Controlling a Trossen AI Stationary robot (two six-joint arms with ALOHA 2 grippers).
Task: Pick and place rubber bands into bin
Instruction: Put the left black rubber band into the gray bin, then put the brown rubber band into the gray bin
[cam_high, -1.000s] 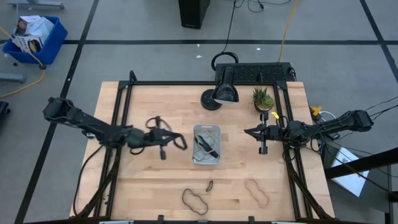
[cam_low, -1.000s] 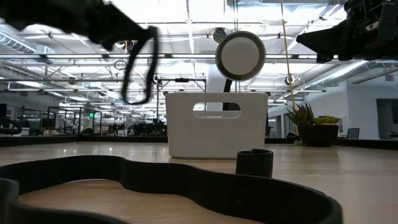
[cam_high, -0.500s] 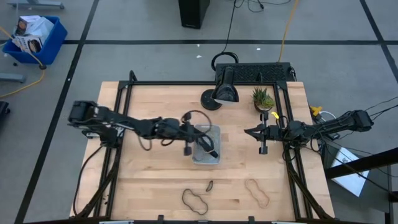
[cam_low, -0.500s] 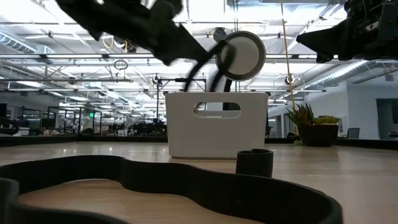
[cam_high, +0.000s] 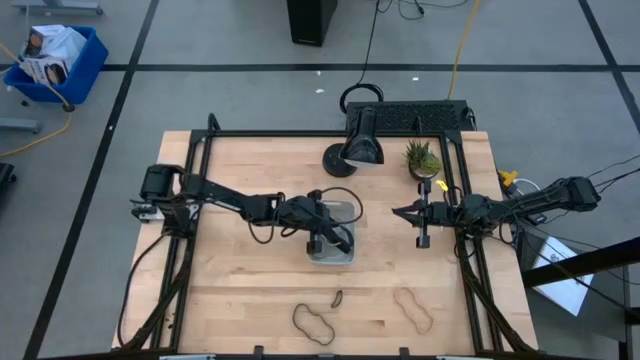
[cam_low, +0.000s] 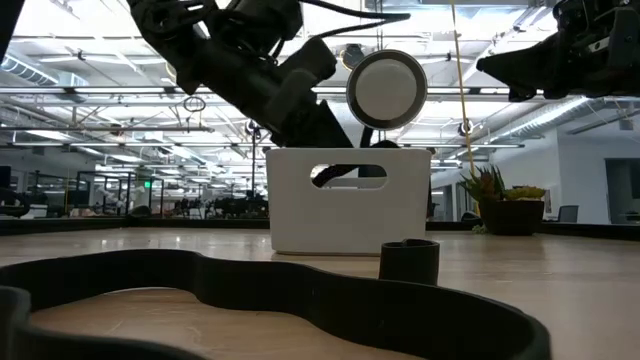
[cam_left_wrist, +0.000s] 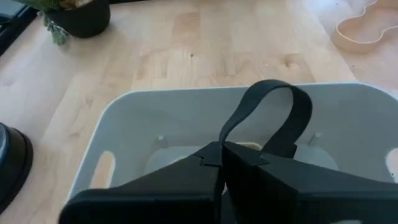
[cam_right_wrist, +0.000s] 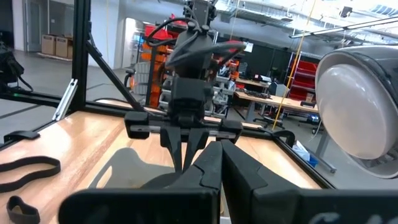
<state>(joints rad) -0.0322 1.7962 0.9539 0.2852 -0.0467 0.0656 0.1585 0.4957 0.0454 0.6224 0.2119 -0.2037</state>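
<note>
The bin (cam_high: 345, 247) stands mid-table; its pale rim (cam_left_wrist: 186, 99) fills the left wrist view. My left gripper (cam_high: 325, 235) is above the bin's inside, shut on a dark rubber band (cam_left_wrist: 273, 106). In the low view it slants down behind the bin's wall (cam_low: 350, 215). A dark loop (cam_high: 312, 324), a tiny dark piece (cam_high: 337, 297) and a tan loop (cam_high: 413, 310) lie flat near the table's near edge. My right gripper (cam_high: 405, 212) is shut and empty, to the right of the bin. My left gripper pinches the dark band between its two fingers, close to where the two strands of a fold meet (cam_left_wrist: 233, 134). The fingers slant down from the table's left. The band's loop (cam_left_wrist: 292, 99) bows out past the fingertips over the bin's inside. Its lower end is hidden by the gripper.
A round lamp (cam_high: 362, 145) and a potted plant (cam_high: 422, 157) stand at the table's far side behind the bin. A blue crate (cam_high: 55, 60) sits on the floor far left. Bare wood lies left of the bin and between the bin and the loose bands.
My left gripper has gone toward the table's right edge, from well left of the bin to over it, and has come down toward the bin's inside. It has stayed shut on the dark band, which has gone with it, clear of the table.
</note>
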